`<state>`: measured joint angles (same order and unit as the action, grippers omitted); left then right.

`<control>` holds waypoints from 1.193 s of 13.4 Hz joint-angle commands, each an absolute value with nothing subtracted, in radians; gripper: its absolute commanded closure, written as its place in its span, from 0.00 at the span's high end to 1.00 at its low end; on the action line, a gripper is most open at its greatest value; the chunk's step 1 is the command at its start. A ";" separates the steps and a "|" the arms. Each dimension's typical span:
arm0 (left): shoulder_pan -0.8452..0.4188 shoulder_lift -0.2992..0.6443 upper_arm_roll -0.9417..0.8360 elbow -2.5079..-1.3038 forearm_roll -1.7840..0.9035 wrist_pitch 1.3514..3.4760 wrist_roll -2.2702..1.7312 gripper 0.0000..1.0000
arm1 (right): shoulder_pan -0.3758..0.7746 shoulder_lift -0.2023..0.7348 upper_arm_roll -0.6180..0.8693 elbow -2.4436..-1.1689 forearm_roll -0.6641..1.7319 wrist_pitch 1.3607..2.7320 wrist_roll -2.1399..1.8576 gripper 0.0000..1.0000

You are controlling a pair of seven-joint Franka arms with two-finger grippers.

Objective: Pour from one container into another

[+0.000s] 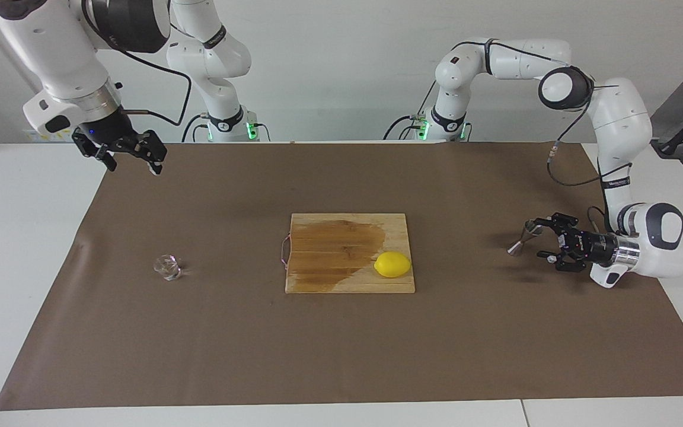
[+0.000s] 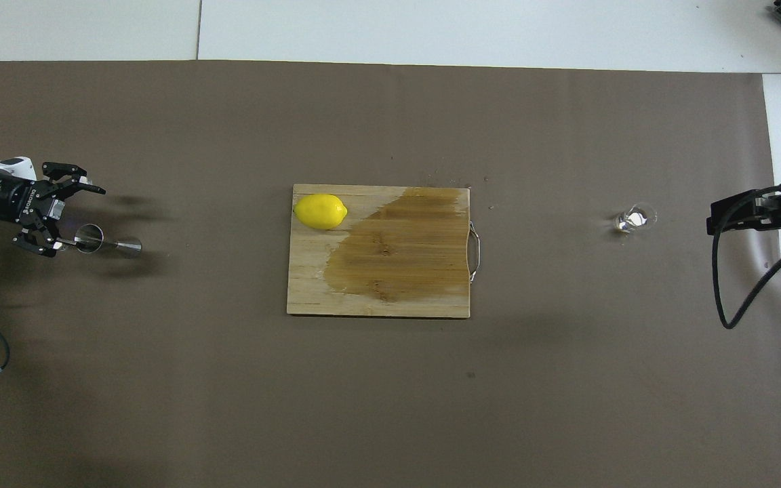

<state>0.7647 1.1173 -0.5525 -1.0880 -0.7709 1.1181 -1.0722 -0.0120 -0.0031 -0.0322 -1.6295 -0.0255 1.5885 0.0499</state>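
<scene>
Left gripper open beside the small silver hourglass metal jigger; we judge it light, slippery, best gripped at its waist

White table carries a brown mat. Cutting board lies mid-mat. Glass cup stands toward the right arm's end of the board; jigger toward the left arm's end.
</scene>
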 commanded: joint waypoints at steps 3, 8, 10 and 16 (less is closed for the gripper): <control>0.761 1.180 -0.563 -1.045 -0.684 1.146 -1.031 1.00 | -0.014 -0.028 -0.037 -1.661 -0.014 1.611 0.054 1.00; 0.756 1.174 -0.572 -1.048 -0.684 1.149 -1.016 1.00 | -0.014 -0.028 -0.037 -1.661 -0.014 1.612 0.054 1.00; 0.756 1.170 -0.575 -1.052 -0.690 1.147 -1.011 1.00 | -0.014 -0.028 -0.037 -1.661 -0.014 1.611 0.054 1.00; 0.747 1.144 -0.569 -1.061 -0.748 1.138 -1.029 1.00 | -0.014 -0.028 -0.037 -1.661 -0.015 1.612 0.054 1.00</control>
